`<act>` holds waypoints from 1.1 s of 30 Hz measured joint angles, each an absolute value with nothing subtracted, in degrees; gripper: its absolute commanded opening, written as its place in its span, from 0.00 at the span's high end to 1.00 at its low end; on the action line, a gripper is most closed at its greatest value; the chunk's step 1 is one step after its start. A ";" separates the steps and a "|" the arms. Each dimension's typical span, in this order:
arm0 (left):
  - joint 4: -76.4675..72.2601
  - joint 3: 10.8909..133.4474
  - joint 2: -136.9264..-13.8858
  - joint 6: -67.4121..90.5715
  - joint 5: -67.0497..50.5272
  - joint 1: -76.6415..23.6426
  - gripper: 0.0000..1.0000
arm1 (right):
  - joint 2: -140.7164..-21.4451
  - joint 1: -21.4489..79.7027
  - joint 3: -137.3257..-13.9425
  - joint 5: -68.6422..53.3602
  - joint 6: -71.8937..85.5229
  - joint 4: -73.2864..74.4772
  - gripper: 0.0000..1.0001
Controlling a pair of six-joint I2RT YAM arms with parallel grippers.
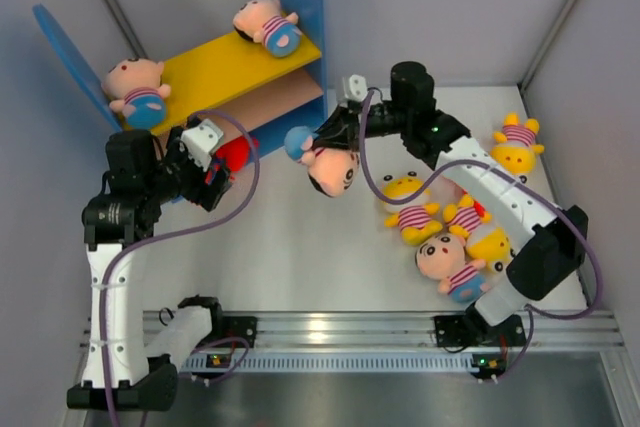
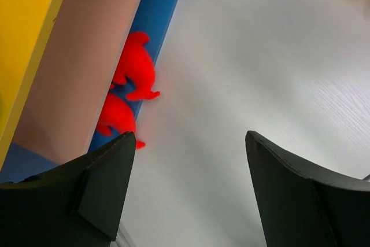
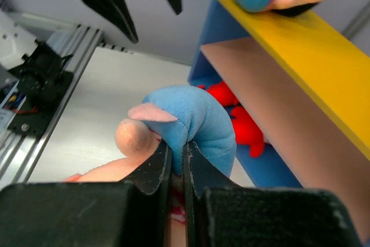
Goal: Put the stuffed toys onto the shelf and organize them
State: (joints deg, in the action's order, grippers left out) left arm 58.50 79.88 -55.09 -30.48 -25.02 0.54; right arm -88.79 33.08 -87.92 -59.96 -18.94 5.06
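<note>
**Under the shelf (image 1: 230, 72), two red toys half hidden**

Below the tan-pink lower board, two red plush toys show only in part, and their faces are hidden. On the yellow upper board lie two pink-faced dolls, one at the left end (image 1: 137, 92) and one at the far right (image 1: 268, 25). The right jaws pinch the soft blue bottom of a third doll (image 1: 335, 172), held over the bench (image 1: 300, 257) just right of the shelf. The left jaws are spread and hold nothing, near the red toys.

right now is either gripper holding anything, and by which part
The right gripper pinches the pink-faced plush doll by its blue fabric bottom. The left gripper is open and holds nothing.
</note>
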 measured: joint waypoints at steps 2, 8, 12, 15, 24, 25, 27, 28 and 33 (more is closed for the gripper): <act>58.70 78.52 -53.10 -33.23 -27.81 0.45 0.16 | -90.37 35.99 -88.49 -60.86 -23.51 7.94 0.95; 59.07 69.30 -44.86 -49.45 -35.68 -1.08 0.16 | -96.92 44.84 -93.17 -62.02 -37.23 19.68 0.97; 60.42 61.01 -35.77 -64.16 -39.88 -1.17 0.16 | -101.19 49.95 -97.32 -60.99 -43.44 26.13 0.98; 61.49 60.14 -32.32 -70.04 -42.61 -1.26 0.19 | -102.91 52.69 -98.78 -59.40 -46.89 28.86 0.99; 61.32 57.71 -32.14 -72.97 -47.07 -1.23 0.25 | -105.43 55.46 -101.84 -58.28 -50.76 31.77 1.00; 61.47 57.47 -32.21 -72.99 -47.55 -1.23 0.27 | -105.43 55.44 -102.19 -58.26 -50.98 31.73 1.00; 61.47 57.54 -32.64 -72.97 -48.93 -1.23 0.32 | -105.43 55.51 -102.48 -58.28 -51.11 31.68 1.00; 61.47 57.60 -33.06 -72.90 -49.69 -1.23 0.35 | -105.43 55.59 -102.59 -58.30 -51.20 31.57 1.00; 61.14 57.98 -35.31 -71.96 -50.78 -1.21 0.76 | -105.75 55.83 -103.26 -58.41 -50.89 31.55 1.00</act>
